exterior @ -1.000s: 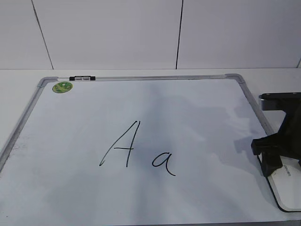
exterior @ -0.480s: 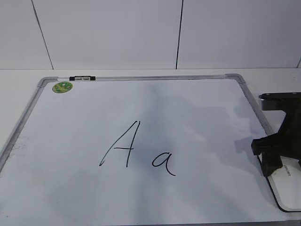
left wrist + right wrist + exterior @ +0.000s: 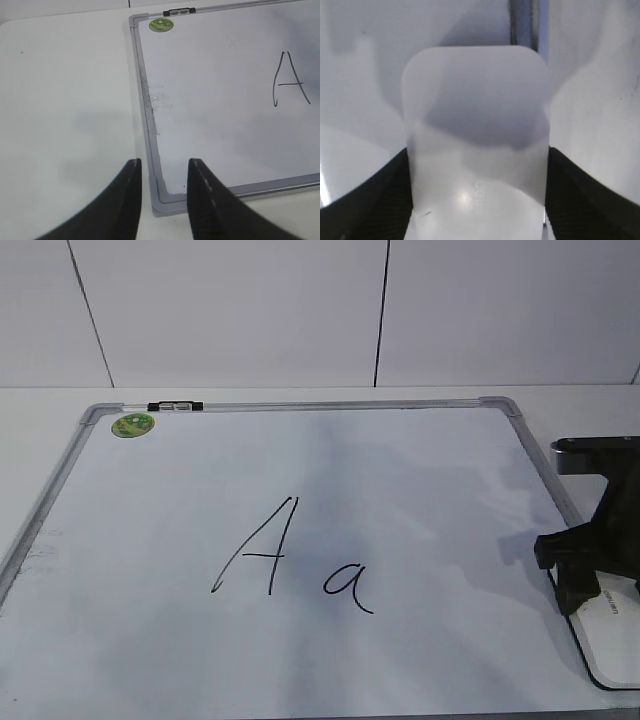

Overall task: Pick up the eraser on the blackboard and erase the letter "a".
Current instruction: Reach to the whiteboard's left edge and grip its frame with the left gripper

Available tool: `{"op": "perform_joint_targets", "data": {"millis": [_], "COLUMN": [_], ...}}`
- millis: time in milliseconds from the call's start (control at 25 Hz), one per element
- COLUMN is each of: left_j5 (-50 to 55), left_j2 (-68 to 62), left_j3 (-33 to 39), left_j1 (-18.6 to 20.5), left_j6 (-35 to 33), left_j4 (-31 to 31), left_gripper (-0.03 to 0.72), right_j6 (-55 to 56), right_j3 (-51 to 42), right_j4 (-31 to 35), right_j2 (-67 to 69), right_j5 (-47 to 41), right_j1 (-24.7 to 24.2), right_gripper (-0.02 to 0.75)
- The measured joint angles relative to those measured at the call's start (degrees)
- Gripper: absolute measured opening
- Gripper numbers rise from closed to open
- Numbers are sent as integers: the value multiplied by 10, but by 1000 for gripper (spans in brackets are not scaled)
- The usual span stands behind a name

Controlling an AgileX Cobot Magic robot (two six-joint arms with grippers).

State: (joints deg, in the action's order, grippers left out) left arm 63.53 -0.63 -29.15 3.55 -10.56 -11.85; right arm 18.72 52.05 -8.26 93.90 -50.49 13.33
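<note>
The blackboard (image 3: 400,470) is a white board in a grey frame, lying flat. Its lowercase letter "a" (image 3: 347,585) is written right of a tall capital "A" (image 3: 258,558). The white eraser (image 3: 612,645) lies at the board's right edge, near the front. My right gripper (image 3: 598,590) reaches down over it. In the right wrist view the black fingers press both long sides of the eraser (image 3: 477,125), so the right gripper (image 3: 477,200) is shut on it. My left gripper (image 3: 164,167) hangs open and empty above the blackboard's (image 3: 225,100) near left corner.
A black-and-white marker (image 3: 175,406) rests on the board's far frame, beside a round green sticker (image 3: 132,425). Both show in the left wrist view too, the marker (image 3: 179,10) and the sticker (image 3: 161,24). White table surrounds the board, with a white wall behind.
</note>
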Motion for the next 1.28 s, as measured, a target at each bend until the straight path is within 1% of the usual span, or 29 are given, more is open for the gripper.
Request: {"op": "perform_joint_targets", "data": {"millis": [120,320,480,840,1280], "left_j5": [0,0,0,0,0], "left_j2": [0,0,0,0,0], "left_j3": [0,0,0,0,0], "left_j1": [0,0,0,0,0], "left_j6": [0,0,0,0,0], "left_j4": [0,0,0,0,0], "left_gripper": [235,235,235,235,235], "right_j6": [1,3,3,-6,-18], "right_j3": [8,48,74,133,167], "right_j4": [-2,-4,-4,-4,-6], "right_j2": [1,2,2,-5,15], "right_j5": [-16,-50,-76,-125,-142], "right_j1": [0,0,11,76,188], "right_gripper": [552,552,552,552,551]}}
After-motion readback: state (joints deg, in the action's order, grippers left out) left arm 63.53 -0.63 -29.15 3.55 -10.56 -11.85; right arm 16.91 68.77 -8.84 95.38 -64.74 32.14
